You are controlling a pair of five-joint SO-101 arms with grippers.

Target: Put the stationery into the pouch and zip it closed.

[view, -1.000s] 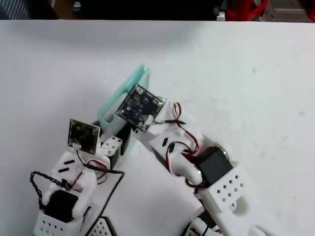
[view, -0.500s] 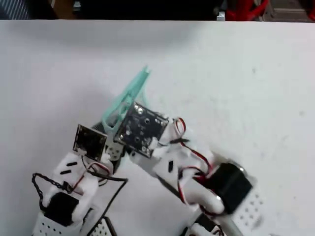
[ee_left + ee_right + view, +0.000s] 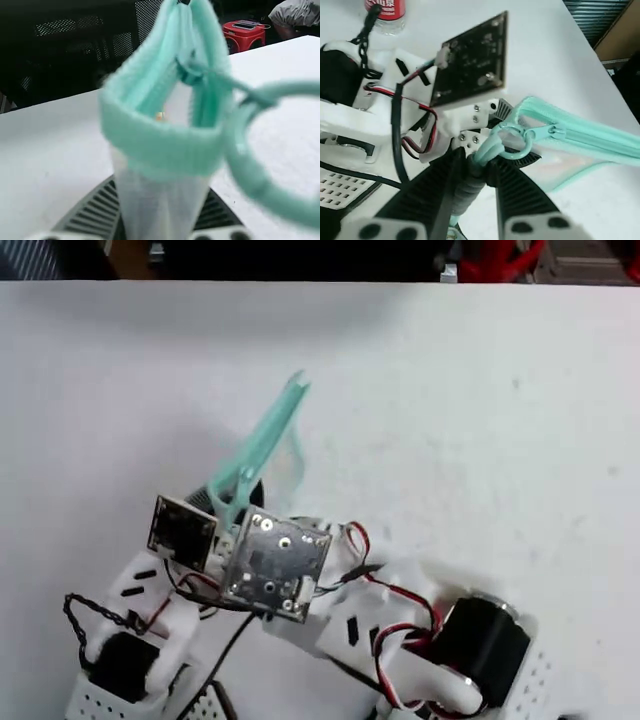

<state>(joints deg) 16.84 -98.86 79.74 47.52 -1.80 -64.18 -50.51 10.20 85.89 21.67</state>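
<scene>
Mint-green pouch (image 3: 262, 437) with see-through sides stands on edge, lifted at a slant over the white surface (image 3: 480, 420), its near end between my two arms. My left end effector (image 3: 160, 222) is clamped on the pouch's clear end. My right end effector (image 3: 477, 167) is pinched tight on the green zipper loop (image 3: 512, 145). Can't tell how far the zipper is closed, or what's inside.

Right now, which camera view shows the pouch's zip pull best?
The right wrist view: the zip pull hangs in plain sight at the end of the pouch, beside the right gripper. The left wrist view shows it close but blurred. In the high view that end shows only small, between the two camera boards.
</scene>
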